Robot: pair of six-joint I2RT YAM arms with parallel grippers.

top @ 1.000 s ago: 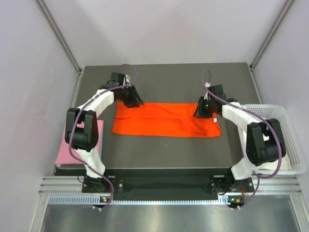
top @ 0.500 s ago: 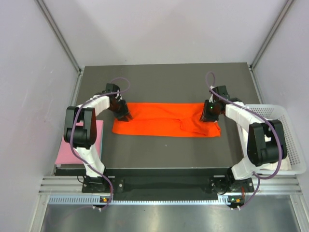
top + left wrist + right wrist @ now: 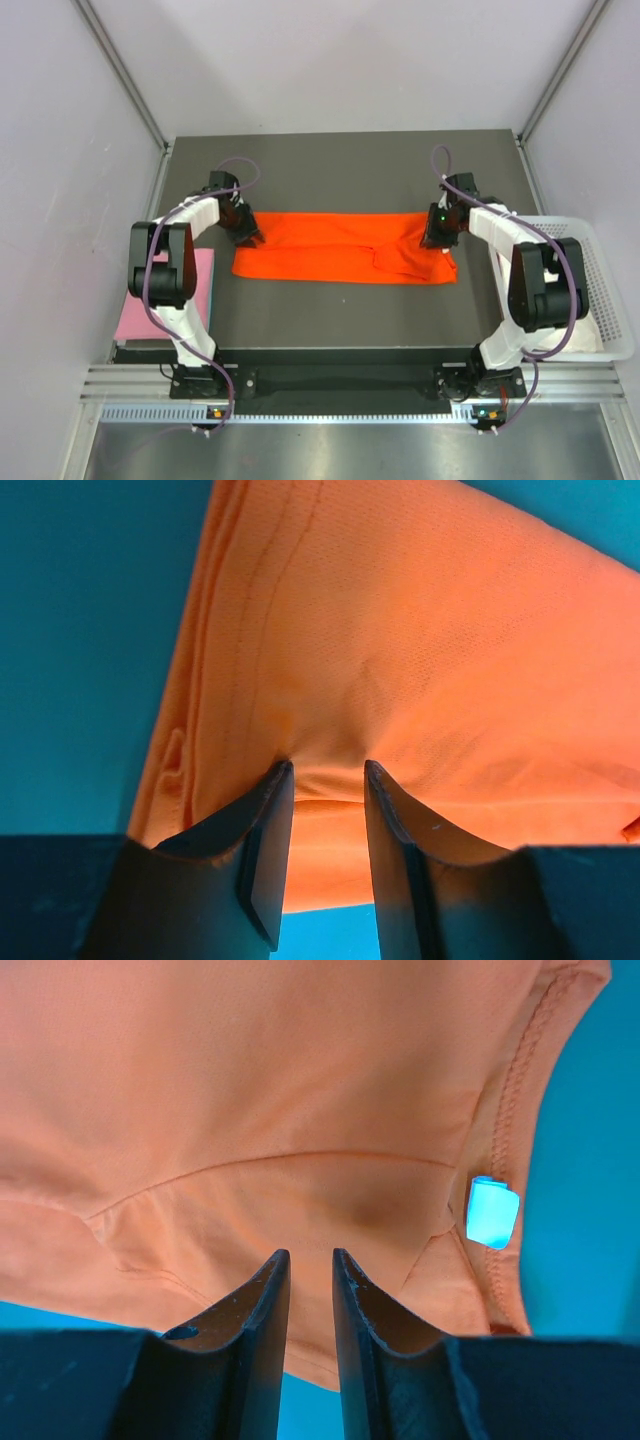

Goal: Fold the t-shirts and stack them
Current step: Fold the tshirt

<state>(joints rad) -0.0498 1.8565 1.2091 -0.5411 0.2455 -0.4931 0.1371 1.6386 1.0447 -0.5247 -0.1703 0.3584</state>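
We judge left gripper [image 3: 325, 770], right gripper [image 3: 311, 1255] part open at opposite ends of bright orange-red fabric t-shirt [image 3: 330, 255]; once gripped, lift together, level.

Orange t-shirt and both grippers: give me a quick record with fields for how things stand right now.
orange t-shirt: folded into a long band, flat on the table
left gripper: at the middle of the band's left end, fingers narrowly apart, fabric puckered between them
right gripper: over the band's middle near the right end, beside the white neck label, fingers narrowly apart
grip: none for either
pink t-shirt: beside the table's left edge
basket: right of the table
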